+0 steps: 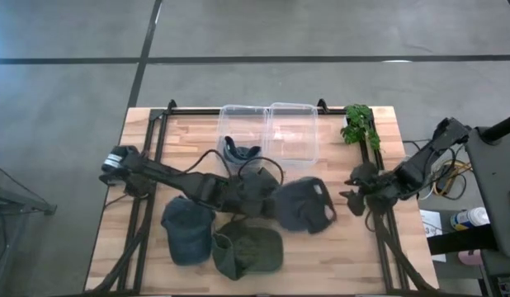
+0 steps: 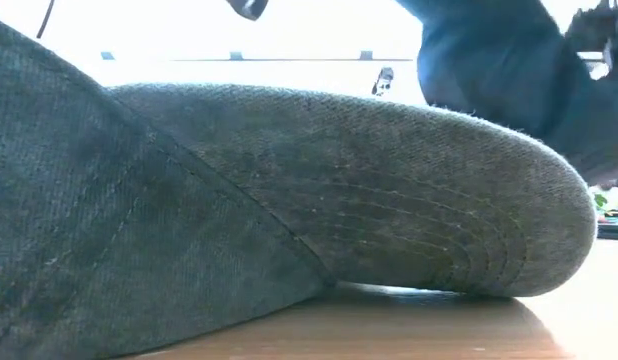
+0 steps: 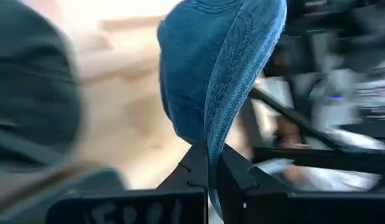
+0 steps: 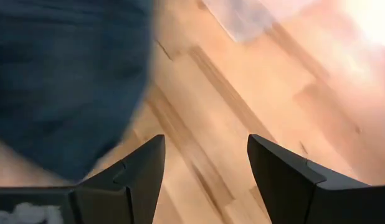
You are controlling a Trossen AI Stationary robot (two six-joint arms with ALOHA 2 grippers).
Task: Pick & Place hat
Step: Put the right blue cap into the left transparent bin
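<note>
From the high view, the left gripper (image 1: 267, 200) sits mid-surface, clamped on the edge of a dark navy fabric cap (image 1: 303, 205); the right gripper (image 1: 356, 198) waits near the right edge of the wooden slatted surface (image 1: 362, 256), fingers spread and empty. Cap count: five, I reckon; the navy one, a slate-blue cap (image 1: 187, 228), an olive-green cap (image 1: 248, 250), a dark one under the left arm, and another dark one (image 1: 238, 151) by the two clear plastic bins (image 1: 270, 132); one green leafy plant (image 1: 360, 124) too.

Low view: mostly a grey-green cap brim (image 2: 389, 190) up close; little else to read.

Left wrist view: blue fabric (image 3: 223, 74) pinched tight between the closed fingers (image 3: 195, 168).

Right wrist view: fingers (image 4: 133, 174) wide apart over bare wood.

My tip: move slowly across to the right gripper, since that pinch on thin fabric could slip or snag neighbouring caps.
</note>
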